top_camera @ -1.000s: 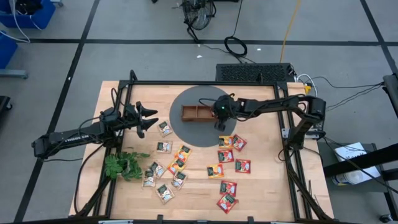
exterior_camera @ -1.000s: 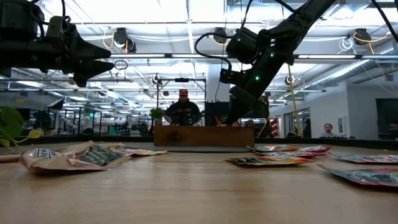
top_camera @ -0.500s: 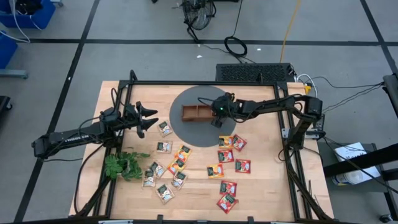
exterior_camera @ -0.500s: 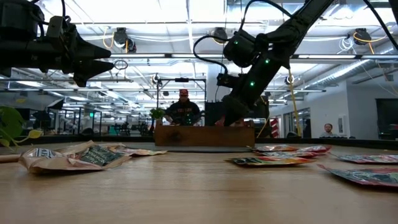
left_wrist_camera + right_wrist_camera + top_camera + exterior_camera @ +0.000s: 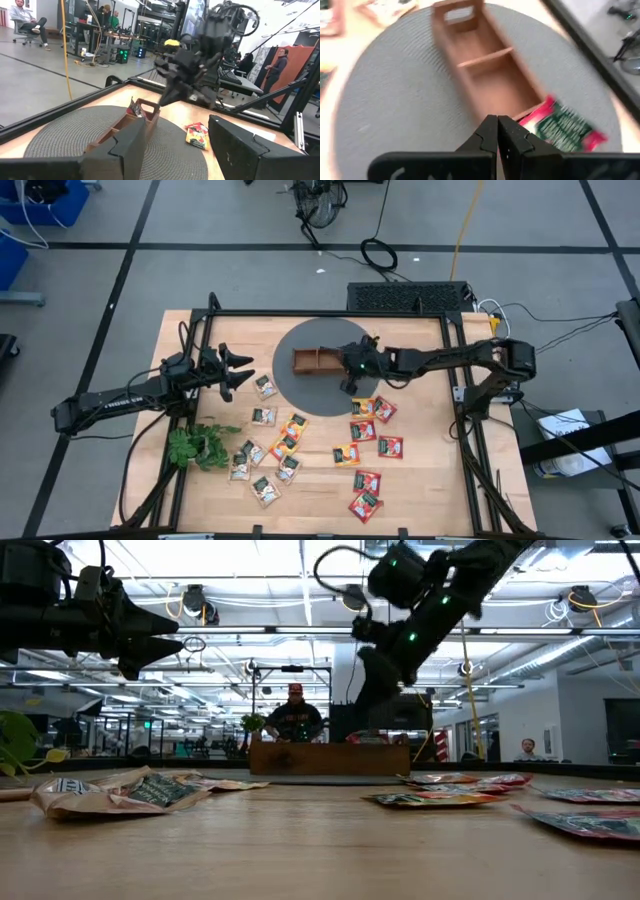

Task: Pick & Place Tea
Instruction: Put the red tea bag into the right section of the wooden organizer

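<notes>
The brown wooden tray [image 5: 316,362] stands on a round grey mat [image 5: 295,380] at the table's far middle. A red tea sachet [image 5: 560,127] lies in the tray's right end compartment, partly sticking out over its end wall; it also shows in the left wrist view [image 5: 135,107]. My right gripper [image 5: 497,132] is shut, holds nothing, and hangs above that end of the tray [image 5: 350,383]. Several more tea sachets lie loose on the table: red [image 5: 365,430], orange-yellow [image 5: 290,435] and green-printed [image 5: 262,485]. My left gripper [image 5: 238,372] stands open, level, left of the mat.
A green plant sprig [image 5: 200,447] lies near the table's left edge. A black frame [image 5: 300,313] runs around the table top. A sachet [image 5: 196,136] lies just off the mat's near right side. People stand in the room beyond the table's far edge.
My right gripper has risen from just above the tray's right end, staying shut and turning a little. The red sachet stays in the tray.
</notes>
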Motion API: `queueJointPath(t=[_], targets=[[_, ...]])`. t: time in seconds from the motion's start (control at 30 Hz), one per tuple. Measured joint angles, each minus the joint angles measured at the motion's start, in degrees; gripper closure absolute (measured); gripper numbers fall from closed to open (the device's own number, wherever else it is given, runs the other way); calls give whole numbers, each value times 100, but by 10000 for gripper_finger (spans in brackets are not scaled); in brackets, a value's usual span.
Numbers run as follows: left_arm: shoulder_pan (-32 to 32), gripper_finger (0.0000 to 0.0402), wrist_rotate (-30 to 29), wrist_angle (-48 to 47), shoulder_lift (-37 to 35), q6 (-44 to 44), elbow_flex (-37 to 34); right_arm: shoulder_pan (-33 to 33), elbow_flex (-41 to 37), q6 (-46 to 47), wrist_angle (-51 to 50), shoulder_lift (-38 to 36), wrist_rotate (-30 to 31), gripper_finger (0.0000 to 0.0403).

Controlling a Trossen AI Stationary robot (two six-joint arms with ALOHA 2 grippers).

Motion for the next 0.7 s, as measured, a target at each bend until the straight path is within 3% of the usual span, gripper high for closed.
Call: queueJointPath(t=[0.13, 0.23, 0.37, 0.53, 0.6, 0.7], targets=[[-2, 188, 0, 1, 0, 0, 0, 464, 0, 430, -1149, -484, -8, 398], [0, 188, 0, 0, 1, 0, 0, 846, 0, 895, -1904, -758, -315, 363], [0, 188, 0, 0, 2, 0, 0, 1275, 0, 1878, -2596, -817, -743, 270], [-1, 188, -1, 2, 0, 0, 2, 1648, -173, 2413, -2892, -533, -906, 129], [0, 188, -2, 1, 0, 0, 0, 1668, -214, 2499, -3147, -427, -914, 97], [0, 188, -2, 2, 0, 0, 0, 1647, -216, 2503, -3565, -354, -828, 85]])
